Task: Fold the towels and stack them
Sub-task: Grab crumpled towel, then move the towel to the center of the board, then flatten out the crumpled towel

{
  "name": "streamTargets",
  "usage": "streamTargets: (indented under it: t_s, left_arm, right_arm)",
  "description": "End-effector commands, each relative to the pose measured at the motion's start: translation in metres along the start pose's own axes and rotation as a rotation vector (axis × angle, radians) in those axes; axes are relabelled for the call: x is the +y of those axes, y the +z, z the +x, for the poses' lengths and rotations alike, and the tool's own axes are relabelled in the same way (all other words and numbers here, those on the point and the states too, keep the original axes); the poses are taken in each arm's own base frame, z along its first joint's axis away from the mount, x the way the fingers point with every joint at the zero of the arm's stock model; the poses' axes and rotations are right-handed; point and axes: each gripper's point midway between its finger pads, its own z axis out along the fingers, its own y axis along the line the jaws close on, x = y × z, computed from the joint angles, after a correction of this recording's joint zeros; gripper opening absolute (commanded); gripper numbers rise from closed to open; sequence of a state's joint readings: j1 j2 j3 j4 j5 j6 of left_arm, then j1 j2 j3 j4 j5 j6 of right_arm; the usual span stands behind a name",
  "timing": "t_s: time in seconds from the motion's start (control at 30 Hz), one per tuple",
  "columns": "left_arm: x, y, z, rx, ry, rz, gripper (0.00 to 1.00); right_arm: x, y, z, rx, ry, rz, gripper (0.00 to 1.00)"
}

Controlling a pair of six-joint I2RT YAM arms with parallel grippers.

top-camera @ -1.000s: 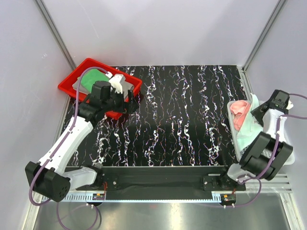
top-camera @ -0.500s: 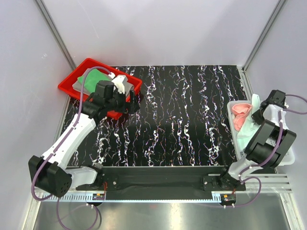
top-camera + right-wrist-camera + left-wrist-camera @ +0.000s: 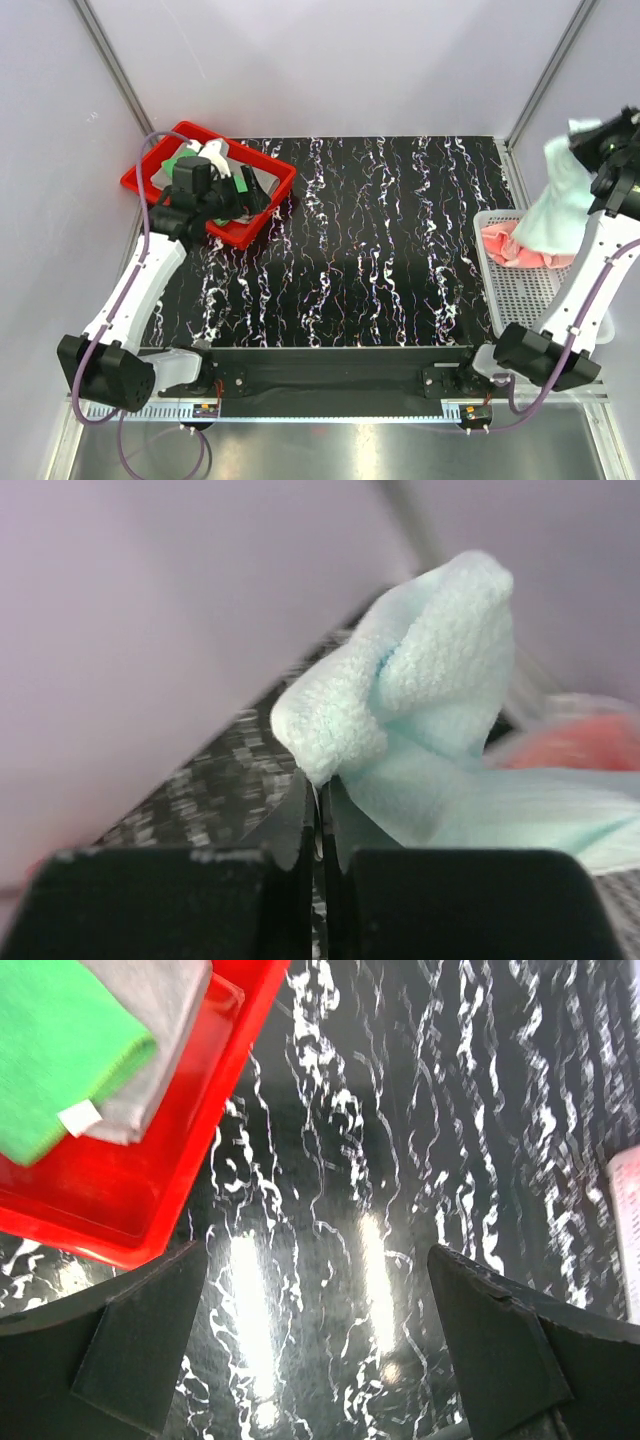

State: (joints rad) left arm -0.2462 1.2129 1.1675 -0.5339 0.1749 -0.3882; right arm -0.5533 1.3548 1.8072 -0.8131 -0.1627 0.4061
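right gripper [image 3: 318, 802] pinched shut on white towel [image 3: 430, 730], which hangs long-axis vertical over the mesh basket [image 3: 520, 300] at the right, so laydown spot on the table [image 3: 400, 220] is leftward; left gripper [image 3: 320, 1340] wide open, empty, by the red tray [image 3: 150, 1210].

We look down on a black table [image 3: 380, 250] veined with white. At its far left corner sits a red tray [image 3: 240, 238], where a green towel [image 3: 170, 160] and a grey towel [image 3: 266, 180] show around the left gripper [image 3: 256, 195] hanging over them. Along the right edge lies a white mesh basket [image 3: 520, 300] with a salmon-pink towel [image 3: 505, 245] bunched at its far end. Above the basket, the right gripper [image 3: 588, 140] pinches a pale towel [image 3: 558, 210], which hangs down in folds, its lower end just over the pink one.
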Motion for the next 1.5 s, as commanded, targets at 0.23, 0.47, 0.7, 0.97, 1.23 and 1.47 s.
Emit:
streamTargets:
  t_s: [0.23, 0.47, 0.7, 0.97, 1.23, 1.47]
  left_arm:
    - [-0.024, -0.048, -0.047, -0.106, 0.075, 0.044, 0.94]
    - [-0.025, -0.057, -0.031, -0.076, 0.118, 0.065, 0.88]
    - [-0.045, -0.024, 0.029, 0.062, 0.172, 0.145, 0.84]
    - [-0.081, 0.026, 0.06, 0.186, 0.177, 0.231, 0.76]
    - [-0.067, 0.084, 0.082, 0.253, 0.157, 0.107, 0.74]
    - [-0.046, 0.151, 0.074, 0.287, 0.151, -0.042, 0.66]
  right_arm:
    - [0.229, -0.112, 0.091, 0.427, -0.091, -0.889, 0.0]
    - [0.195, -0.111, 0.232, 0.747, -0.041, -0.842, 0.02]
    - [0.119, -0.084, 0.39, 1.035, -0.081, -0.62, 0.27]
    - [0.074, -0.014, 0.383, 0.858, -0.327, -0.258, 0.52]
    - [0.071, -0.003, 0.406, 0.863, -0.327, -0.306, 0.55]
    - [0.137, 0.069, 0.448, 0.954, -0.37, -0.513, 0.52]
